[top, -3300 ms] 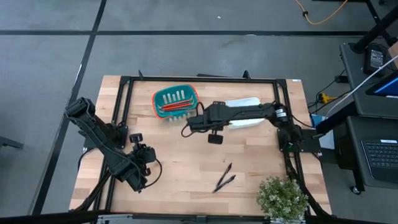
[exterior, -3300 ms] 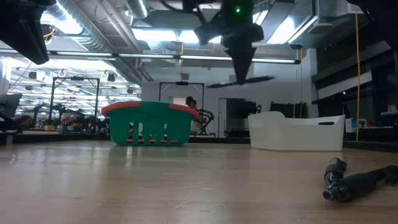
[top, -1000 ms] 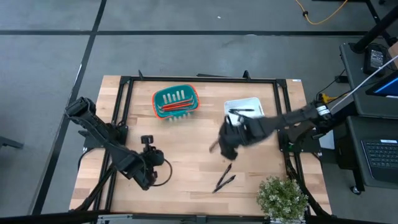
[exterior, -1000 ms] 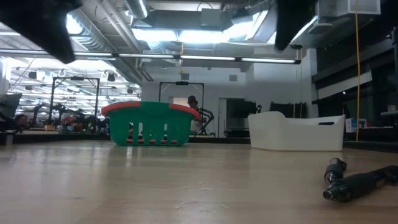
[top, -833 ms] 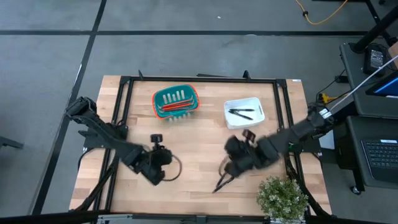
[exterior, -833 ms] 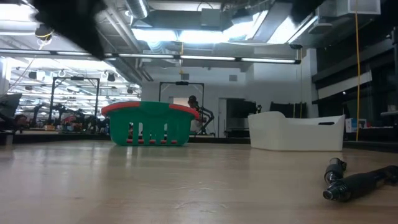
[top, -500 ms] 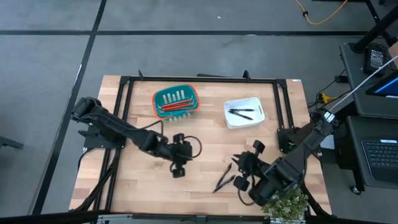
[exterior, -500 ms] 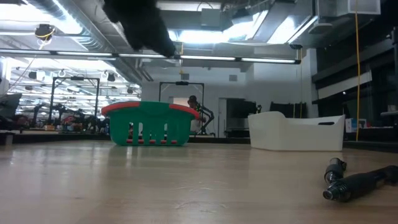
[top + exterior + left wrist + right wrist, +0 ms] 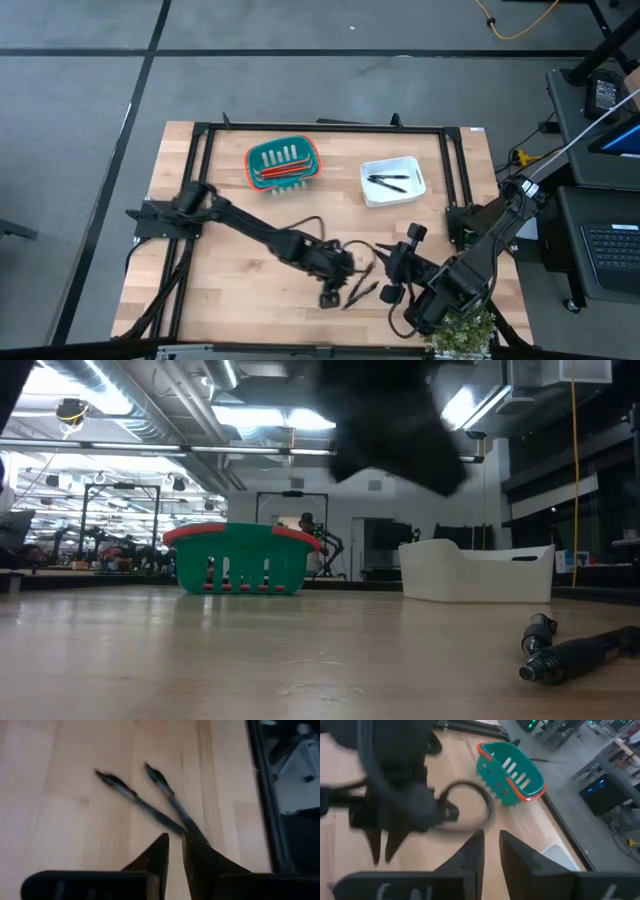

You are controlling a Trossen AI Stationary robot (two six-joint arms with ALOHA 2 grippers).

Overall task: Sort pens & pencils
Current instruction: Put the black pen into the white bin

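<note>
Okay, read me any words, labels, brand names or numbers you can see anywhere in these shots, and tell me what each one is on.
None can be read.
The teal basket and white bin: no lettering shows.
The loose pens on the table: any print is too small to tell.
The screens in the room behind, low view: too blurred to read.

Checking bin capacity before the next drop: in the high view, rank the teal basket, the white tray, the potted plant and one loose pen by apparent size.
1. Teal basket and potted plant: look alike, and the plant is cut off by the picture's edge, so unranked.
2. White tray, slightly smaller.
3. Loose pen, by far the smallest.
</note>
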